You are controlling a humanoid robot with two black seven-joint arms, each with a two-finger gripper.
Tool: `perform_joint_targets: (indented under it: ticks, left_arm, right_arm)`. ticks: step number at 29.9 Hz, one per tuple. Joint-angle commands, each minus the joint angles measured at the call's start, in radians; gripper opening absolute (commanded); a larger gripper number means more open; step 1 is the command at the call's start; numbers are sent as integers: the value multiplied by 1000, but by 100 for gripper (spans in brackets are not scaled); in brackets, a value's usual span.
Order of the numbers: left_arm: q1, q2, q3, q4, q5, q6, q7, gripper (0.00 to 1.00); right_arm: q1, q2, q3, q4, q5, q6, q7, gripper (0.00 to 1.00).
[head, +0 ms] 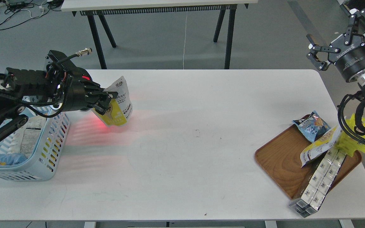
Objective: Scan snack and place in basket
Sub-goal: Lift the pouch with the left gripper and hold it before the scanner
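Observation:
My left gripper (108, 101) is shut on the snack (119, 106), a small yellow-and-white pouch with its grey-printed back showing, held just above the table right of the basket. The light blue slotted basket (44, 161) stands at the table's left edge, partly under my left arm, with several packs inside. Red light falls on the table under the snack. My right gripper (341, 34) is open and empty, raised high beyond the table's far right corner.
A brown wooden tray (280, 161) sits at the right front with a blue pack (310, 126), a longer yellow-white pouch (320, 144), a bright yellow pack (352, 142) and a row of white boxes (320, 179) overhanging its front. A black-legged table (160, 4) stands behind.

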Motion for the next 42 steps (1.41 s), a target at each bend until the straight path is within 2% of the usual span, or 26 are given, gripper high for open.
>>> perform_joint_targets:
  ticks: [1, 37, 42]
  left_arm:
    - [-2, 1, -1, 0, 0, 0, -8, 0]
    - [-46, 15, -26, 12, 0, -8, -25, 0]
    - [-46, 37, -31, -9, 0, -5, -49, 0]
  right_arm:
    - [0, 0, 0, 0, 0, 0, 0, 99]
    - [-6, -12, 24, 0, 0, 1, 0, 99]
    - [-6, -12, 26, 0, 0, 1, 0, 99]
